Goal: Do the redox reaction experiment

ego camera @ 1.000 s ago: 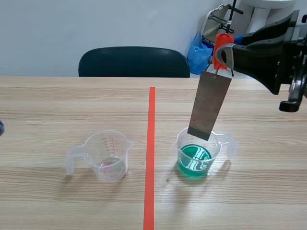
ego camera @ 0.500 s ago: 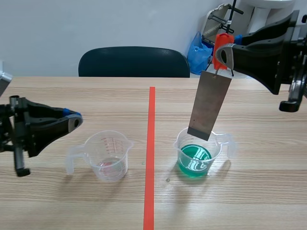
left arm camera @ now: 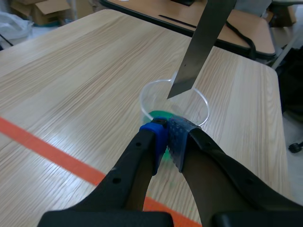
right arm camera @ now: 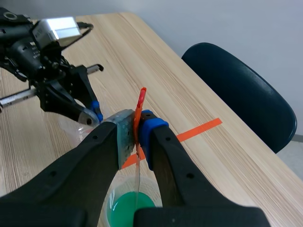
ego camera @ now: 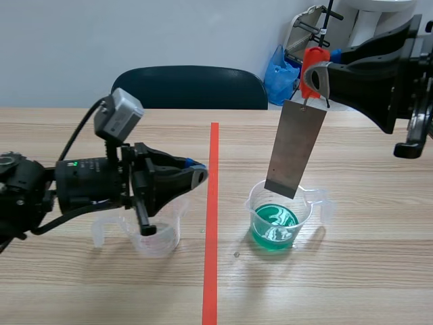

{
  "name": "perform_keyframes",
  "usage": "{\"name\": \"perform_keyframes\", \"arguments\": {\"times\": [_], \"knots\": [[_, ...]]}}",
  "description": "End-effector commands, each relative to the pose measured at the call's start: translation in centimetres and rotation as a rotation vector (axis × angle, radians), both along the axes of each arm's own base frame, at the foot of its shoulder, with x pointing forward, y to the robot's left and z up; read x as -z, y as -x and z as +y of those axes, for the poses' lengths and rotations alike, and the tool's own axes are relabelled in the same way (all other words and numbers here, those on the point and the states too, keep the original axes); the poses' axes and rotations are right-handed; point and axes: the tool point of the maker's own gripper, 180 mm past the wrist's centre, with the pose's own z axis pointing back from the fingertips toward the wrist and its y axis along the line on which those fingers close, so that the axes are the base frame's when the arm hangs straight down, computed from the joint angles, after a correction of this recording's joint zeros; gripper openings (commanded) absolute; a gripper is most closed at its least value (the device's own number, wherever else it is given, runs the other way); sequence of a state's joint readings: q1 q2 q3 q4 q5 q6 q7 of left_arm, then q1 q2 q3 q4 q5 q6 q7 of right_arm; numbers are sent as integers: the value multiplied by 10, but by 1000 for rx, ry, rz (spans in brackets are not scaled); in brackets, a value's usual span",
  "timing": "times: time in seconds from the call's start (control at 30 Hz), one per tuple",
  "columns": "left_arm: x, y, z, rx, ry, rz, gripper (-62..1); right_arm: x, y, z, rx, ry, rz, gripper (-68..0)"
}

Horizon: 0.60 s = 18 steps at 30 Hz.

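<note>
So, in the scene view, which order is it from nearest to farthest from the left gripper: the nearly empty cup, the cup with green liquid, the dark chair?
1. Nearly empty cup, right under the left gripper.
2. Cup with green liquid, off to the picture's right.
3. Dark chair, behind the table's far edge.

The left tool [ego camera: 198, 175], fingers together, has swung in from the left to above the clear cup [ego camera: 161, 238].

Left arm [ego camera: 40, 193] black; grey camera box [ego camera: 119, 113], black cable [ego camera: 80, 134], green light [ego camera: 73, 164]; blue finger pads [left arm camera: 154, 137].
</note>
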State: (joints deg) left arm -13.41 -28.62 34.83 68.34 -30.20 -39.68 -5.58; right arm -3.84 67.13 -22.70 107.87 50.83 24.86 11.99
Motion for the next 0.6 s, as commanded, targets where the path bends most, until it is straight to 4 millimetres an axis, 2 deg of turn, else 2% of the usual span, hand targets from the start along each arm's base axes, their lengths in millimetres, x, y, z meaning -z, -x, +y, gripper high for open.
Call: {"name": "perform_keyframes", "arguments": {"times": [0.0,0.23,0.57], "knots": [[-8,-2,-9,6,36,-8,-583,-13,-3,0,0,-27,-32,-669],[-3,-4,-30,17,61,21,-583,-13,-3,0,0,-27,-32,-669],[-2,-9,-30,-8,61,19,-583,-13,-3,0,0,-27,-32,-669]]}}
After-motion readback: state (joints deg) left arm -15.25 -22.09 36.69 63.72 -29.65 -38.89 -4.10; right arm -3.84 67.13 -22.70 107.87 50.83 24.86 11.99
